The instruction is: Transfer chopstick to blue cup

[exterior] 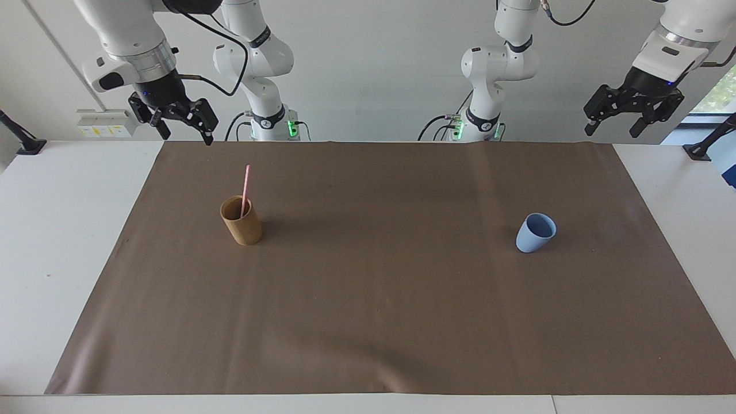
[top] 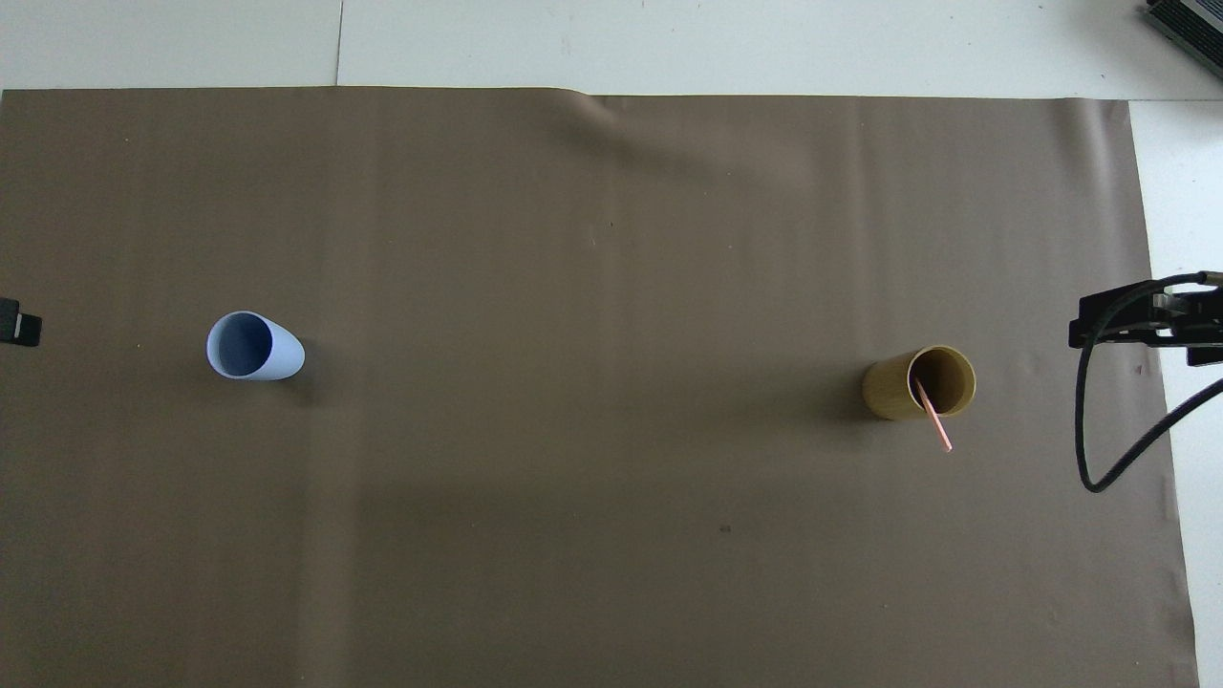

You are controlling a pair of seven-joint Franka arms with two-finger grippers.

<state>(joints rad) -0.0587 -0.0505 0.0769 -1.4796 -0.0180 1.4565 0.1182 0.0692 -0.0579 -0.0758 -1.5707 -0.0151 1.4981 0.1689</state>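
The pink chopstick [exterior: 246, 187] [top: 934, 420] stands tilted inside a tan-brown cylindrical cup [exterior: 244, 227] [top: 903, 387], toward the right arm's end of the table. The light-blue cup [exterior: 532, 236] [top: 263, 354] stands upright with nothing in it toward the left arm's end, about as far from the robots as the tan cup. My right gripper [exterior: 185, 133] hangs open in the air over the mat at its own end, apart from the tan cup. My left gripper [exterior: 614, 129] hangs open above the mat at its own end. Neither holds anything.
A brown mat [exterior: 368, 322] covers most of the white table [exterior: 57, 259]. A black cable [top: 1089, 459] loops down from the right arm. Black clamp mounts [exterior: 23, 144] sit at the table's corners by the robots.
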